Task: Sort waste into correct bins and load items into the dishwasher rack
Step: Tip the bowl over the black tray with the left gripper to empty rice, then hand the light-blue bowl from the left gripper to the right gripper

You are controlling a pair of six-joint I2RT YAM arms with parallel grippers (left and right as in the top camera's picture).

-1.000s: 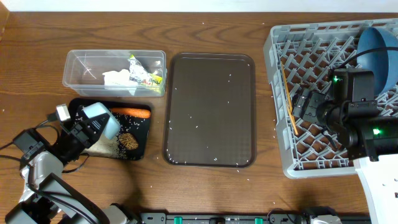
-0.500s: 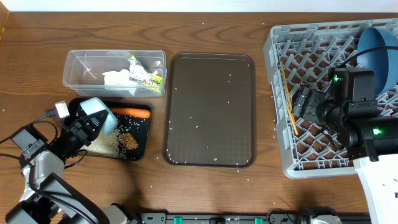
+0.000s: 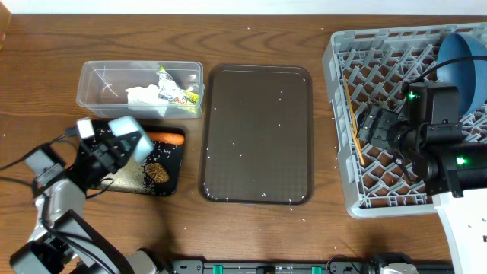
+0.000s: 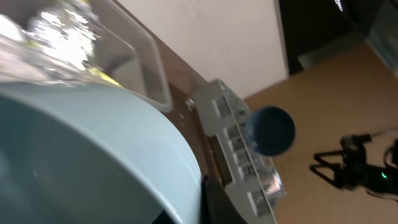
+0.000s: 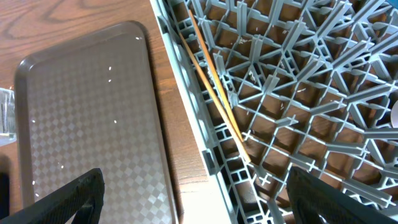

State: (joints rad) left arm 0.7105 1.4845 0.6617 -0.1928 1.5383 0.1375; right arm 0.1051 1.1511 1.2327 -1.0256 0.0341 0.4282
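Gripping light-blue cup w/ L jaws clenched, above black tray; holding R jaws wide apart over rack, chopsticks just below.

Open room above the brown tray; my right pincer hangs clear of rack wall and blue plate.

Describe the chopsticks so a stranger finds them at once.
Start at the big light-grey dishwasher rack at the right of the overhead view. Along its left edge, nearest the brown serving tray, lie the chopsticks. They are the only thin wooden sticks, orange-brown against the grey lattice, unlike the round dark blue plate in the far corner.
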